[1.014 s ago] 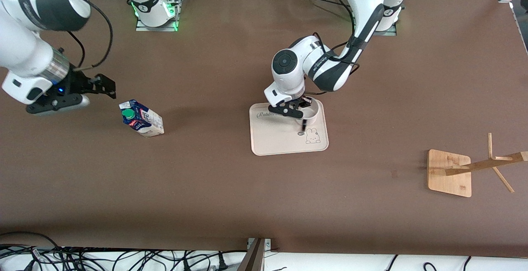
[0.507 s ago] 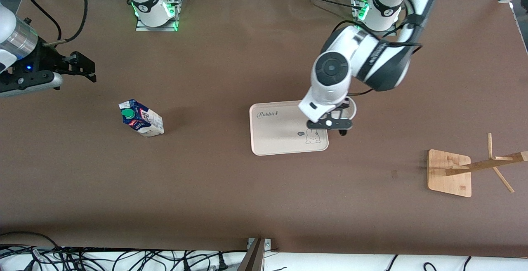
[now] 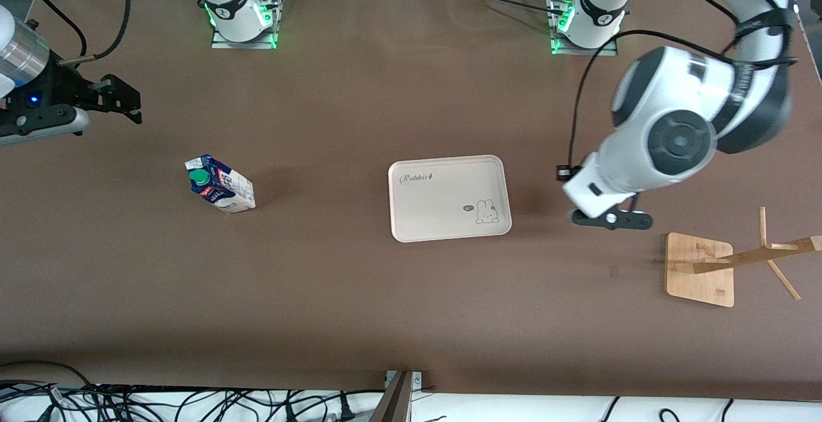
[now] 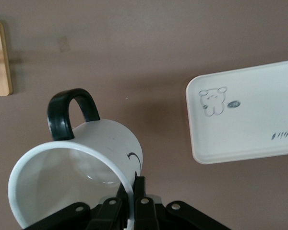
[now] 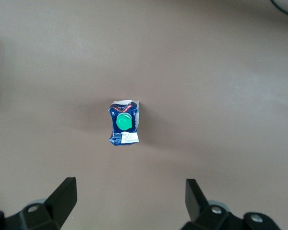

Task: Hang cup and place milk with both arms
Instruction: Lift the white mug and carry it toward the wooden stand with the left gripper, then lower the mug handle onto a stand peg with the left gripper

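Left gripper (image 4: 129,211) pinches cup (image 4: 86,167) rim over bare table between tray (image 3: 449,198) and rack (image 3: 700,269). Right gripper (image 3: 122,97) waits spread, milk (image 3: 220,184) at its 4 o'clock. Next: handle onto peg.

White arms (image 3: 681,133) — grey joints, black cables

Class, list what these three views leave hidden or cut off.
- Cup: hidden in the front view by the left arm's wrist; the left wrist view cuts off its rim.
- Wooden rack: its top runs off the front view's edge.
- Left gripper: its fingertips are hidden in the front view.
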Controlling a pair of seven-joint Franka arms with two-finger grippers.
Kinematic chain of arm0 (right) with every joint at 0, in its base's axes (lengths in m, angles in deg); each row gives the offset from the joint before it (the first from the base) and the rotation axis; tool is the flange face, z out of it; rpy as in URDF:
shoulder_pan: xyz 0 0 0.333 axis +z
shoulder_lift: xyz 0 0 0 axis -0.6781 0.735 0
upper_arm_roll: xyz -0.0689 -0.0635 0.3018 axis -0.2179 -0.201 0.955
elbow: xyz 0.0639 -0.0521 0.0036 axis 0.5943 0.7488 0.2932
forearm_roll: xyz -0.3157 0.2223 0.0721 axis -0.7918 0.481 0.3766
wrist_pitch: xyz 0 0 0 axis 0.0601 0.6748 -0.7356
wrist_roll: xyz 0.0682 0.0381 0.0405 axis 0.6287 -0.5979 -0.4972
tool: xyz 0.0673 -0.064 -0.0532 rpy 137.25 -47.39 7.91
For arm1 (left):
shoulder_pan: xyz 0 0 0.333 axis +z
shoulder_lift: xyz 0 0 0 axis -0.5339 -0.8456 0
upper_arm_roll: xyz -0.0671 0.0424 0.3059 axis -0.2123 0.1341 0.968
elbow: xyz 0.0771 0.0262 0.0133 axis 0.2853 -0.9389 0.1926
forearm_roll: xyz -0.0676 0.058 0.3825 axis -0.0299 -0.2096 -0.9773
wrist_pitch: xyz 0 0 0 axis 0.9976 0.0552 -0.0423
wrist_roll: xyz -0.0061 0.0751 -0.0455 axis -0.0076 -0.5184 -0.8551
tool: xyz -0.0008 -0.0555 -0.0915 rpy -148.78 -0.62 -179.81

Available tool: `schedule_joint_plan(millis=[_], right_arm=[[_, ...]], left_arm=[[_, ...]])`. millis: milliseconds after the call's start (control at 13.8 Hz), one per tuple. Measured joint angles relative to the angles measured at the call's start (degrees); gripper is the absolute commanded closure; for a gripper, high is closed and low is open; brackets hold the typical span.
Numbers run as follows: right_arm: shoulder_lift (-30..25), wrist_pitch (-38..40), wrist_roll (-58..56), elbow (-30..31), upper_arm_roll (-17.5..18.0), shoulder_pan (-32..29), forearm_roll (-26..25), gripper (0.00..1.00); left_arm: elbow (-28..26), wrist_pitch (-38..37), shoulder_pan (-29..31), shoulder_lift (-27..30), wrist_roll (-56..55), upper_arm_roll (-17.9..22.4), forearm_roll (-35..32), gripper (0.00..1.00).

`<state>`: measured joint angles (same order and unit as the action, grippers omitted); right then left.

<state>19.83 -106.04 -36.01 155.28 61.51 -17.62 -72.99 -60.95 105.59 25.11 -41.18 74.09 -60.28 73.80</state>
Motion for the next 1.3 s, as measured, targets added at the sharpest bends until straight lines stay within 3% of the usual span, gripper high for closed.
schedule_joint_plan(millis=[435,580,797,942,1087,1304], right_arm=[[1.0,2.7,0.0,-0.4,0.2,-1.9,0.1,0.00],[1.0,3.6,-0.1,-0.4,4.1,-7.6,0.5,0.00],[1.0,3.9,-0.2,-0.4,13.7,-17.2,0.6,0.00],[0.9,3.9,-0.2,-0.3,18.2,-21.4,0.6,0.00],[0.9,3.9,-0.2,-0.3,20.7,-23.8,0.6,0.00],[0.8,3.9,-0.2,-0.3,21.4,-24.4,0.6,0.00]], left_arm=[[1.2,-10.1,7.7,0.1,11.3,0.0,0.1,1.00],[2.0,-11.3,9.1,0.9,13.0,0.0,0.2,1.00],[2.1,-12.5,9.5,3.2,13.8,0.0,0.2,1.00],[3.0,-13.0,9.6,4.1,13.8,0.0,0.2,1.00],[5.6,-14.9,10.1,4.4,14.9,0.1,0.2,1.00],[7.1,-15.9,12.3,4.5,19.1,0.3,0.2,1.00]])
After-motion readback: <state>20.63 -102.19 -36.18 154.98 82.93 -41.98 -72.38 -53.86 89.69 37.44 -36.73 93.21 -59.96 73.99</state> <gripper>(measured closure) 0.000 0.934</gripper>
